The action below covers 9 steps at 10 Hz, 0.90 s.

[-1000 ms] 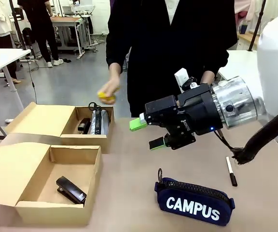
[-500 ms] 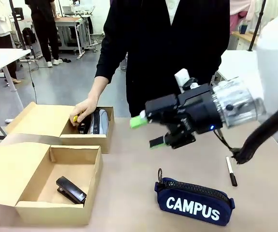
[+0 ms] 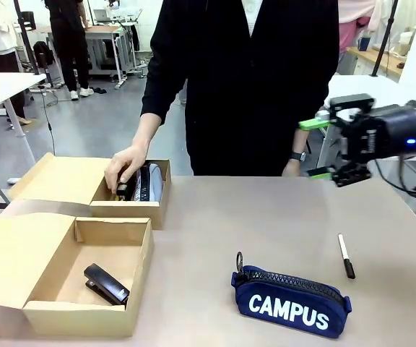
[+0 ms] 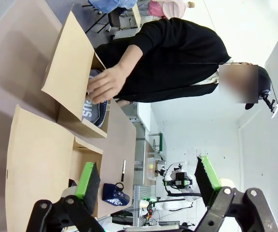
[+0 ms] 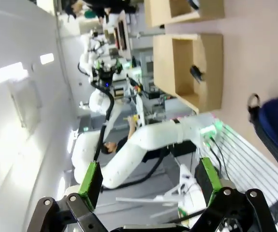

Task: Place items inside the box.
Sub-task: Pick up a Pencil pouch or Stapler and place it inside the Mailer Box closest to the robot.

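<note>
The navy "CAMPUS" pencil case [image 3: 291,302] [image 4: 115,195] [image 5: 274,125] lies on the table near the front. A black marker pen [image 3: 346,256] [image 4: 122,170] rests to its right. In the near open box [image 3: 85,318] [image 5: 211,67] lies a black stapler [image 3: 107,283] [image 5: 195,72]. The far box [image 3: 132,210] [image 4: 69,67] holds a grey pencil case [image 3: 149,181] [image 4: 94,110], and a person's hand [image 3: 125,168] [image 4: 107,84] reaches into it. My right gripper [image 3: 316,148] [image 5: 149,176] hovers open and empty at the table's far right. Open too, with nothing between its fingers, is my left gripper [image 4: 147,176].
The person stands at the far side, behind the table's middle, their other hand [image 3: 291,168] at the table's far edge. Both boxes have their flaps [image 3: 56,177] folded out to the left. Bare tabletop [image 3: 251,217] lies between the boxes and the marker.
My right gripper has swung from above the table's middle out to the far right, still open. The person's hand came down with a yellow thing into the far box.
</note>
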{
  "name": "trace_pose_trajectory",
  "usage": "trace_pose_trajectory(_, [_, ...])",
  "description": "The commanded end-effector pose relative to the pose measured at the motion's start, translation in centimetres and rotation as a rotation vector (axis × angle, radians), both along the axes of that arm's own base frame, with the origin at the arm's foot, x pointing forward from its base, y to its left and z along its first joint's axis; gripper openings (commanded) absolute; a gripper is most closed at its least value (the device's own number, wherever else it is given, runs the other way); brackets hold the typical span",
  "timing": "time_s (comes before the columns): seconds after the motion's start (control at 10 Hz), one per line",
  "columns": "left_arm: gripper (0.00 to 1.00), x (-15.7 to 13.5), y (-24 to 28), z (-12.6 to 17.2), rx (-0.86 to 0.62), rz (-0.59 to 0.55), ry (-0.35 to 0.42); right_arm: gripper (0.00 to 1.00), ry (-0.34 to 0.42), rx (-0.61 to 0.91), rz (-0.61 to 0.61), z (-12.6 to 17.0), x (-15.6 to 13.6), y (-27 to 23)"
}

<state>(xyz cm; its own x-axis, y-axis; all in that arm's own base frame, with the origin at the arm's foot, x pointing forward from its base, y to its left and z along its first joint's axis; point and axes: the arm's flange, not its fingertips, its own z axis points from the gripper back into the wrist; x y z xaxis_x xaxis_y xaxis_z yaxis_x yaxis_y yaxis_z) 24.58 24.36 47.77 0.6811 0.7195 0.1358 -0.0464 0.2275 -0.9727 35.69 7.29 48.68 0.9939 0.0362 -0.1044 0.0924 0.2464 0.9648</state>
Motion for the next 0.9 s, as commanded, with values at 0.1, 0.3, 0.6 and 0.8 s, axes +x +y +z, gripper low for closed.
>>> trace_pose_trajectory(0.1, [1.0,0.0,-0.1,0.1,-0.001,-0.001,-0.029,1.0,-0.139,0.135,0.009,-2.2,-3.6,-11.1])
trace_pose_trajectory(0.3, [1.0,0.0,-0.1,0.1,-0.001,-0.001,-0.029,1.0,-0.129,0.273,-0.219,-5.0,-7.3,-18.0])
trace_pose_trajectory(0.6, [1.0,0.0,-0.1,0.1,-0.001,-0.001,-0.029,1.0,-0.135,0.273,-0.211,-4.5,-8.0,-19.1])
trace_pose_trajectory(0.8, [1.0,0.0,-0.1,0.1,-0.001,-0.001,-0.029,1.0,-0.135,0.273,-0.211,-4.5,-8.0,-19.1])
